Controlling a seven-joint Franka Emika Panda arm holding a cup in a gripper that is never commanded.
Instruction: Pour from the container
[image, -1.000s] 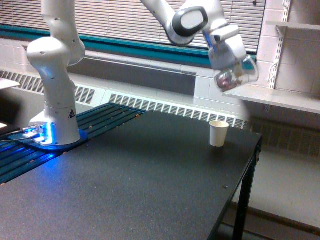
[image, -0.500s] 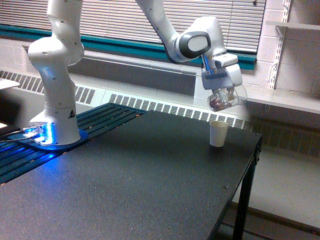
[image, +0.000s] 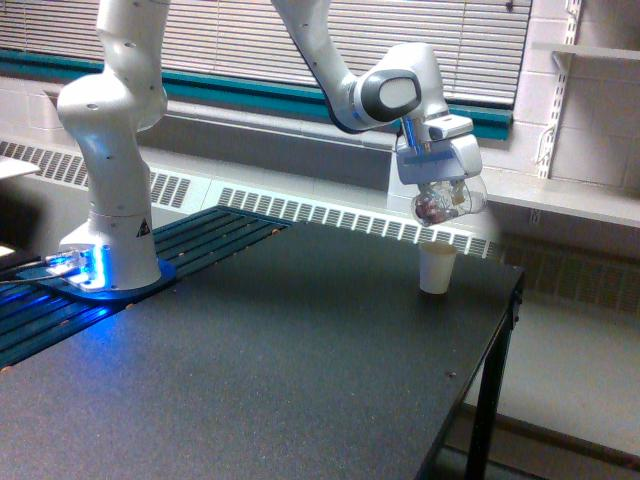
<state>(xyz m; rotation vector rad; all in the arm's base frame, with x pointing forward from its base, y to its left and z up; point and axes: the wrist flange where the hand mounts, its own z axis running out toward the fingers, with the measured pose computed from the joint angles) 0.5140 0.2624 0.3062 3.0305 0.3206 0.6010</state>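
My gripper (image: 443, 192) is shut on the container (image: 447, 203), a small clear plastic cup with reddish-brown and pale bits showing through its wall. The cup lies tilted on its side in the air, its mouth toward the exterior view's right. It hangs a short way above a small white paper cup (image: 437, 267) that stands upright on the black table (image: 280, 360) near the far right corner. I cannot see any bits falling.
The arm's white base (image: 110, 200) stands on a blue-lit plate at the exterior view's left. The table's right edge (image: 480, 370) drops off just beyond the paper cup. A white shelf (image: 560, 200) runs along the wall behind.
The gripper has come down and to the left with the container, from high and right of the paper cup to just above it. The paper cup has not moved.
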